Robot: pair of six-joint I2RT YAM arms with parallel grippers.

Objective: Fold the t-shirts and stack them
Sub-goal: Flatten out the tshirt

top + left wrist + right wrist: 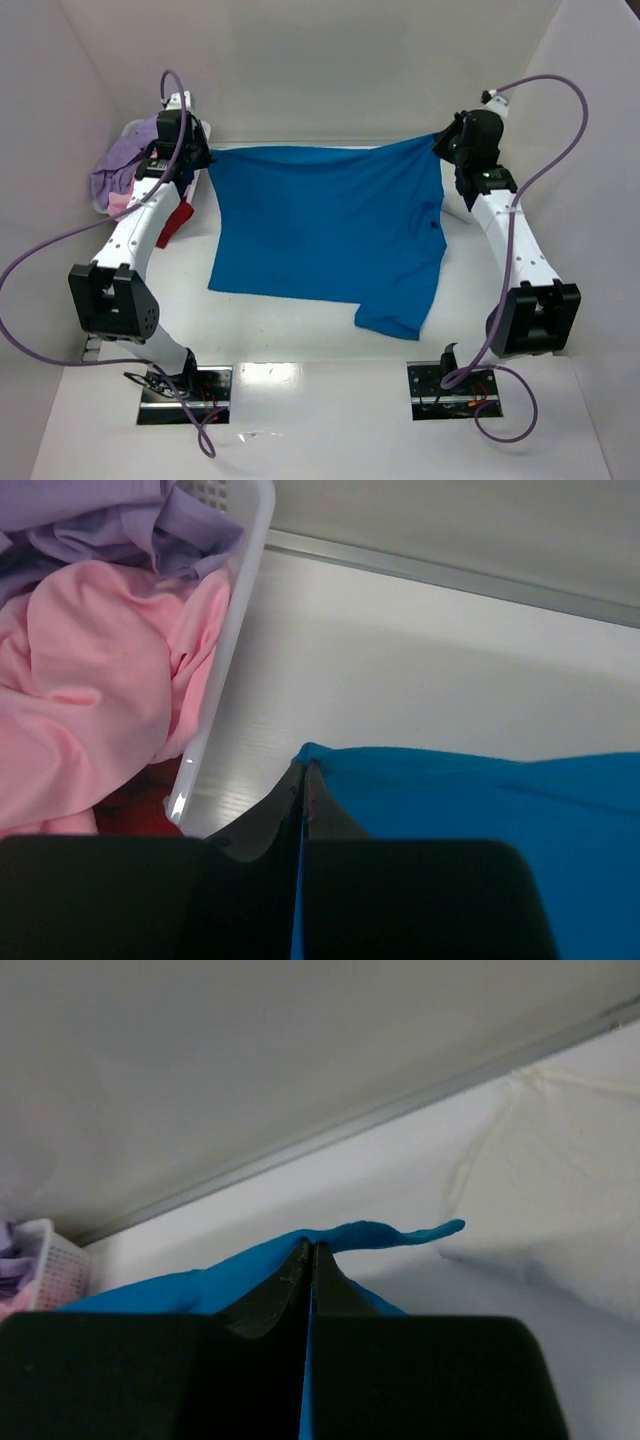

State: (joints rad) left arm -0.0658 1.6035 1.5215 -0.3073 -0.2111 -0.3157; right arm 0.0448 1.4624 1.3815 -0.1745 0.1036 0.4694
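A bright blue t-shirt [320, 225] hangs stretched between both arms at the far side of the table, its lower part lying on the tabletop. My left gripper [197, 160] is shut on its far left corner [330, 760], the cloth pinched between the black fingers [285, 810]. My right gripper [447, 145] is shut on the far right corner [380, 1235], a blue tip sticking out past the fingers [290, 1280]. Lavender [150, 525], pink [90, 690] and dark red [135, 815] t-shirts lie bunched in the basket at far left.
The white plastic basket [235, 630] stands at the far left corner, right beside my left gripper. White walls enclose the table at the back and both sides. Something white and crumpled [545, 1210] lies by the wall in the right wrist view.
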